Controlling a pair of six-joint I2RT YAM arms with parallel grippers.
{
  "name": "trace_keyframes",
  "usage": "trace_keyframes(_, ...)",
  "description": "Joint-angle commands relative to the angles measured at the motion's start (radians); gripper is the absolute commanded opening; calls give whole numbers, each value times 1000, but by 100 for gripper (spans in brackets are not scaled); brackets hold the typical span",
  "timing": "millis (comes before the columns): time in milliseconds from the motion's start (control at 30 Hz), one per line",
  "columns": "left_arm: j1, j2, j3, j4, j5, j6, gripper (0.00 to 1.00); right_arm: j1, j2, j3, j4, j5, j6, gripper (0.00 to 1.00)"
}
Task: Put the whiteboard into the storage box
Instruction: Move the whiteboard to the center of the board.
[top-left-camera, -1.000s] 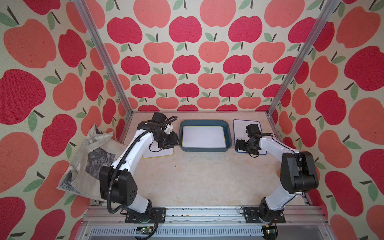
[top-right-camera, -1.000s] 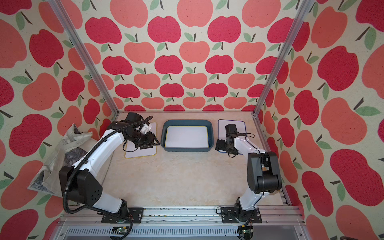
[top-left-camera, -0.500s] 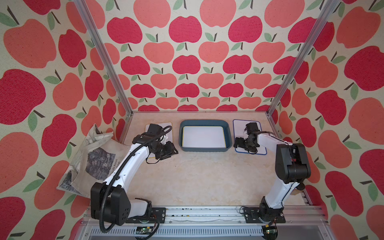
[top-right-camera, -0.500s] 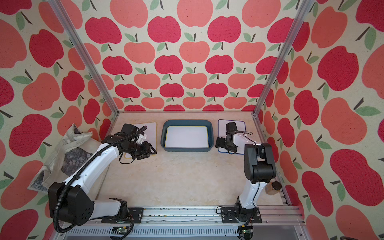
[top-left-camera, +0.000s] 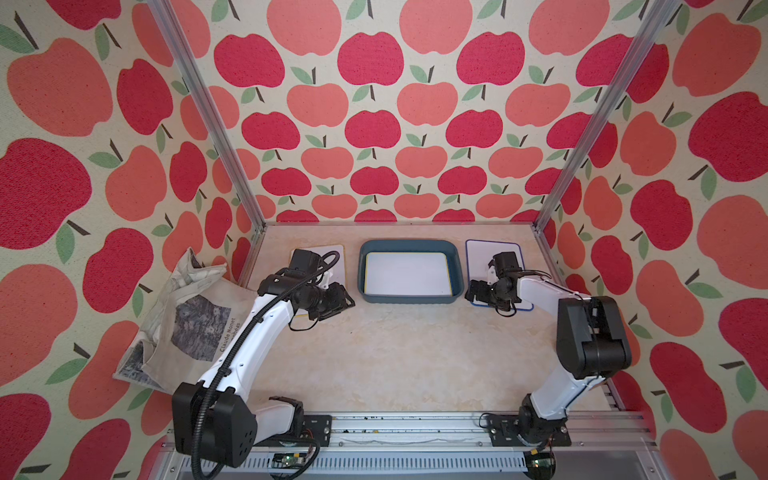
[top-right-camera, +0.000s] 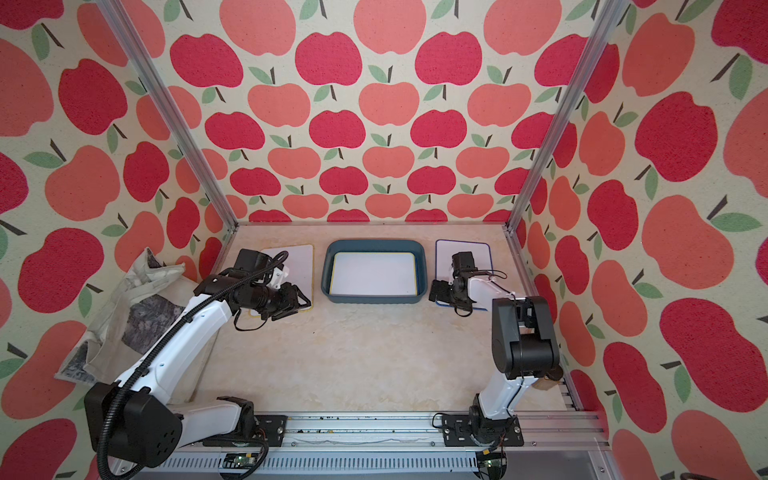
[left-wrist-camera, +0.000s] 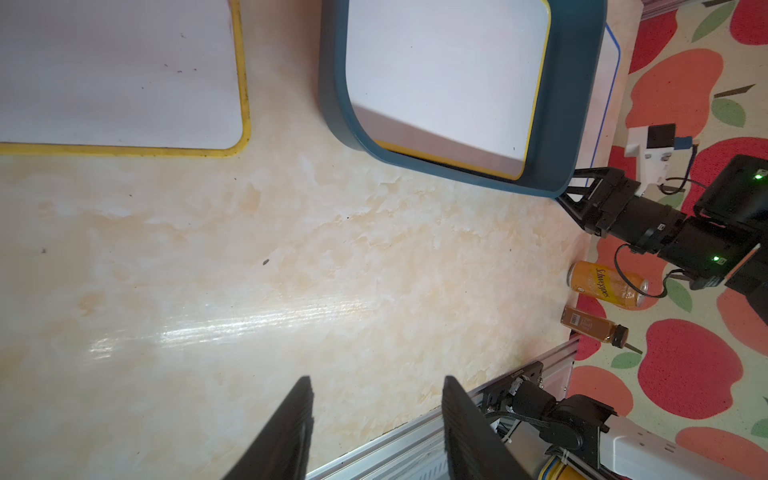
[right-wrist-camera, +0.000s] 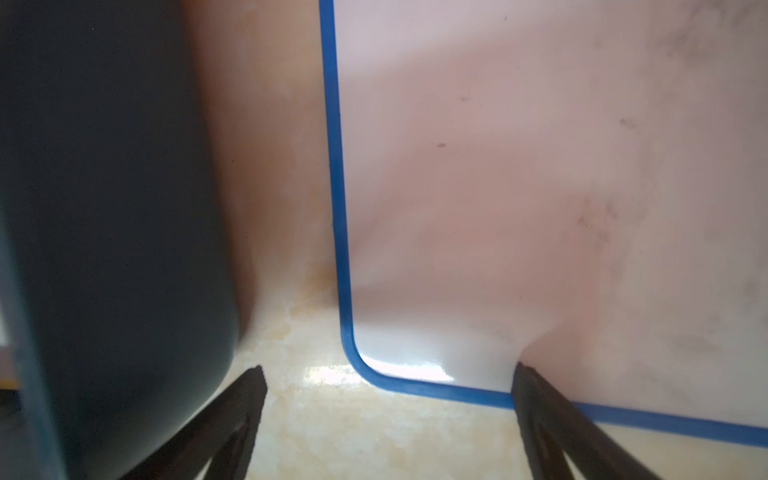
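Your left gripper (left-wrist-camera: 376, 378) is pulling back from the storage box (top-left-camera: 409, 299) toward the front of the desk (top-left-camera: 395, 353). Its jaws are standing partly apart and holding nothing. One whiteboard (top-left-camera: 407, 274) is already lying flat inside the box, so that part is looking done.

A yellow-edged whiteboard (top-left-camera: 334, 257) is lying on the desk just beside the box, on the left arm's side, with its near corner close to your left gripper. A blue-edged whiteboard (top-left-camera: 482, 253) is lying just beside the box on the other side. Your right gripper (right-wrist-camera: 389, 368) is coming down wide open around that board's near corner, gripping nothing yet.
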Motion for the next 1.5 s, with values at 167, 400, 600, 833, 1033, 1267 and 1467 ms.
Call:
trace_keyframes(167, 20, -105, -28, -48, -3, -11, 52, 111, -44, -128, -113, -74, 85, 96)
trace_keyframes(400, 22, -191, -50, -76, 2, -20, 52, 223, -148, -257, -96, -59, 166, 96)
trace_keyframes(600, 23, -262, -69, -100, 6, -32, 52, 339, -272, -383, -57, -55, 277, 96)
trace_keyframes(833, 22, -348, -121, -103, 23, -70, 52, 415, -331, -430, -65, -43, 328, 95)
trace_keyframes(1033, 21, -430, -192, -96, 30, -103, 52, 505, -409, -467, -53, -46, 392, 95)
trace_keyframes(1267, 5, -461, -211, -129, 28, -110, 51, 629, -436, -448, -36, -11, 466, 95)
trace_keyframes(1467, -10, -504, -249, -120, 34, -138, 51, 699, -371, -389, 17, -7, 472, 95)
